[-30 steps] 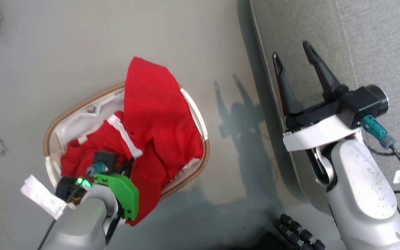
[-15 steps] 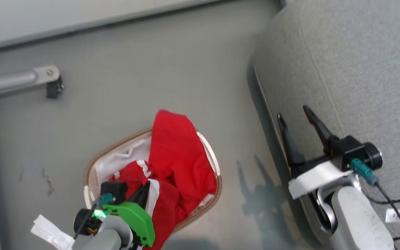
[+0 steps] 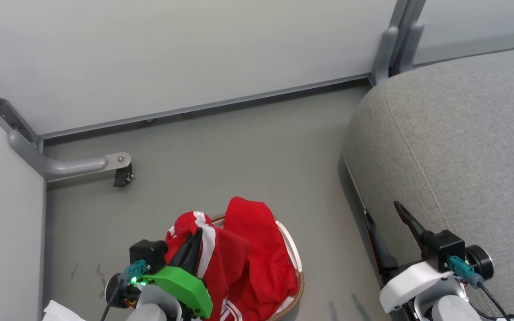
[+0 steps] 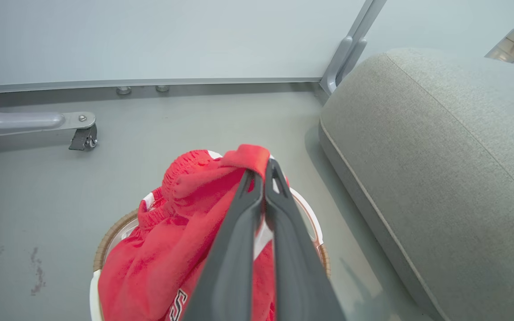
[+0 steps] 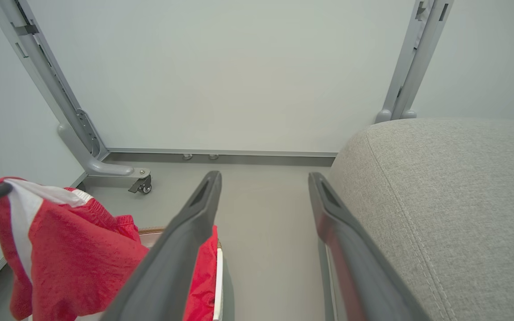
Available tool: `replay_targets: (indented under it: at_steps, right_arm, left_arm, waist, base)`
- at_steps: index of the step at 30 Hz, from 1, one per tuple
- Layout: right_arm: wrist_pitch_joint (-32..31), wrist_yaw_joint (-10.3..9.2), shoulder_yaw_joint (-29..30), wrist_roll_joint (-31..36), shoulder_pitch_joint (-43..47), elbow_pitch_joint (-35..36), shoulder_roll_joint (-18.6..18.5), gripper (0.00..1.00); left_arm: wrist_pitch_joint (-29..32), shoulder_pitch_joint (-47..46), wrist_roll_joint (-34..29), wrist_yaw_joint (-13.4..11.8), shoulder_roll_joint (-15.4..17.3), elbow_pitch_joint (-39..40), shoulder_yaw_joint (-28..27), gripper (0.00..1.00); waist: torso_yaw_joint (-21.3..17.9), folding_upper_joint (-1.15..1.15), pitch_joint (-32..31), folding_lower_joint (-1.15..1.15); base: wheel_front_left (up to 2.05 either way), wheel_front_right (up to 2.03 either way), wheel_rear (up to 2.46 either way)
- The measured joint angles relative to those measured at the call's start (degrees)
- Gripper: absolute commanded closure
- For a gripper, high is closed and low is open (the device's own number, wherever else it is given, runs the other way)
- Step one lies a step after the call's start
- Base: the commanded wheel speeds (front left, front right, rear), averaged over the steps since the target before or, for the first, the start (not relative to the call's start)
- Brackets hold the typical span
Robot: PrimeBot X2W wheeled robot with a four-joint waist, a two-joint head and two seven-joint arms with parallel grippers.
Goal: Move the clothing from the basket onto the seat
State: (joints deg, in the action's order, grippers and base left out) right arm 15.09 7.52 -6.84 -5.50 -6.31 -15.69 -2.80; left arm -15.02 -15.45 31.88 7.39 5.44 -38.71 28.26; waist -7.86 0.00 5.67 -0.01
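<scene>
My left gripper [image 4: 263,167] is shut on a fold of the red clothing [image 4: 185,232] and holds it bunched up above the basket [image 4: 105,243]. In the head view this gripper [image 3: 197,232] sits at the bottom left, with a white-striped garment [image 3: 208,249] draped over it and more red clothing [image 3: 261,267] lying over the basket's brown rim [image 3: 300,285]. The grey seat [image 3: 462,147] fills the right side. My right gripper [image 3: 382,210] stands open and holds nothing beside the seat's edge. The right wrist view shows its spread fingers [image 5: 194,218], the lifted garment [image 5: 74,249] and the seat [image 5: 440,200].
Pale wall panels stand behind. A grey metal frame foot with a caster [image 3: 123,176] juts onto the floor at the left. An upright post [image 3: 391,49] stands at the seat's back corner. Open grey floor [image 3: 239,147] lies between basket, wall and seat.
The head camera has tilted up, bringing the wall into view. My left gripper has risen with a striped red garment out of the basket. The right gripper stays open by the seat.
</scene>
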Motion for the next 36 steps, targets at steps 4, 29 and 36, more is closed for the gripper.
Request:
replay_targets:
  at_steps: [4,29,36]
  right_arm:
    - [0.0,0.0,0.59,-0.27,1.55,-0.42,0.0,0.0]
    - [0.0,0.0,-20.67,-1.29,-2.54,-5.82,-1.21,0.0]
    - [0.0,0.0,-22.85,0.42,-9.09,-12.12,-1.15,0.0]
  left_arm:
    - [-0.01,-0.01,-1.46,0.0,-0.58,4.44,-1.93,1.0]
    - [-0.01,-5.39,-3.1,0.0,-2.4,18.31,2.78,1.0]
    - [-0.08,-7.55,-2.78,0.0,-2.58,18.93,7.47,1.0]
  waist:
    - [1.32,0.0,-2.81,0.0]
    - [8.28,0.0,-7.23,0.0]
    - [11.92,0.0,-6.81,0.0]
  base:
    - [0.0,0.0,0.0]
    - [0.0,0.0,0.0]
    - [0.0,0.0,0.0]
